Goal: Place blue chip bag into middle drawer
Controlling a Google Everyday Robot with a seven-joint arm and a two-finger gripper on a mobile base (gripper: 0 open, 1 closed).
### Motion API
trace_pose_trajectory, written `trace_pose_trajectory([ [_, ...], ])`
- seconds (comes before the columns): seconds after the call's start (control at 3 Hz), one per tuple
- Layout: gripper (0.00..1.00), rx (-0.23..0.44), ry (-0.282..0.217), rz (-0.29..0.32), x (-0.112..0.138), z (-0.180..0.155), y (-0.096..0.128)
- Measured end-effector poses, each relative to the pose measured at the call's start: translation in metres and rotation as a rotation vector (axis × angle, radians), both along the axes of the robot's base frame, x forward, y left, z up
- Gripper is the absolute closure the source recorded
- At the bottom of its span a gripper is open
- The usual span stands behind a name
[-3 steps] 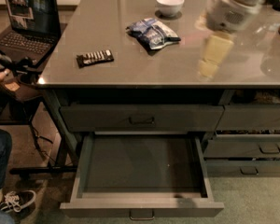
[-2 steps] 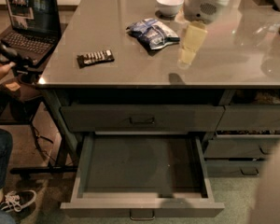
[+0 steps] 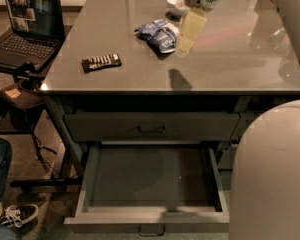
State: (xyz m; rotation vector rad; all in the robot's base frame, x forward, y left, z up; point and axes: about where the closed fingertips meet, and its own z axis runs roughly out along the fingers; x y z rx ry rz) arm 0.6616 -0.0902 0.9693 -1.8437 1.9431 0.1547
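The blue chip bag [image 3: 158, 35] lies wrinkled on the grey tabletop, near the back centre. My gripper [image 3: 186, 45] hangs down from the arm at the top of the view, just to the right of the bag and well above the table, casting a shadow in front. The middle drawer [image 3: 152, 210] is pulled out below the table front; its flat grey floor is bare. The shallower top drawer front [image 3: 151, 127] above it is closed.
A flat black bar [image 3: 101, 61] lies on the table left of the bag. A white bowl [image 3: 174, 2] stands behind the gripper. A laptop [image 3: 29, 25] sits on a stand at left, a person's leg and shoe [image 3: 15, 215] below. My arm's pale body [image 3: 270, 174] fills the lower right.
My gripper has moved left across the table, from well right of the bag to right beside it. My arm has come into the lower right of the view. The bag and drawer have not moved.
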Motion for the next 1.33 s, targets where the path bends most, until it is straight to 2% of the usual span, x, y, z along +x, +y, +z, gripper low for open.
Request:
trace_pose_trajectory([
  [0.33,0.0,0.055,-0.014,-0.048,0.004,-0.003,-0.009],
  [0.67,0.0,0.201,-0.078,-0.13,0.026,-0.002,-0.048],
  [1.0,0.0,0.374,-0.149,-0.205,0.056,0.004,-0.085],
  [1.33,0.0,0.388,-0.159,-0.206,0.061,0.006,-0.086],
])
